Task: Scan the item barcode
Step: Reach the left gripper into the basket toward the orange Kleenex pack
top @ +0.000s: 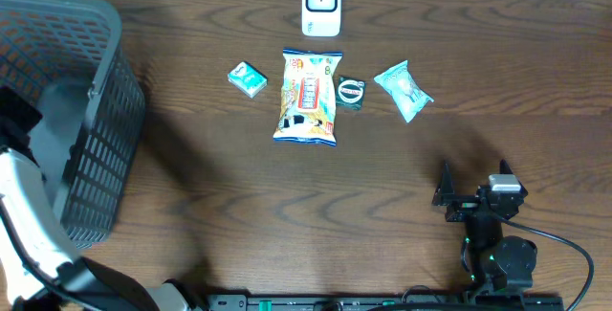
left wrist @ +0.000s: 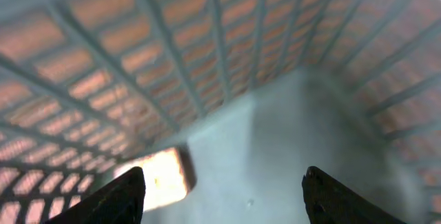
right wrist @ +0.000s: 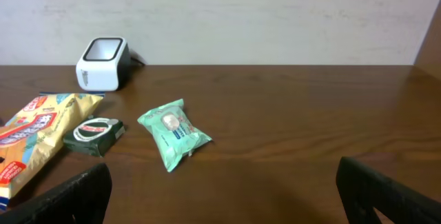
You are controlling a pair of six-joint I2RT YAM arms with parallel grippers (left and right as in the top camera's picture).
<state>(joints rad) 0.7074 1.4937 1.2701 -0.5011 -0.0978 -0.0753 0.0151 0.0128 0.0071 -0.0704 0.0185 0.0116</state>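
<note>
While inside basket (top: 103, 144), left jaws apart

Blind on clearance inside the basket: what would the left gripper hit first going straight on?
The left gripper, jaws open, points at the bare grey floor of the basket, near its mesh wall. Nothing shows in between. Depth is unclear.

Mesh walls of the grey basket (top: 96, 129) hem in the left gripper (left wrist: 224, 176) ahead and on both sides. Open table (top: 287, 206) lies between the right gripper (top: 474, 169) and the snack bag (top: 308, 96), which touches the green box (top: 351, 92), leaving no gap there.
</note>
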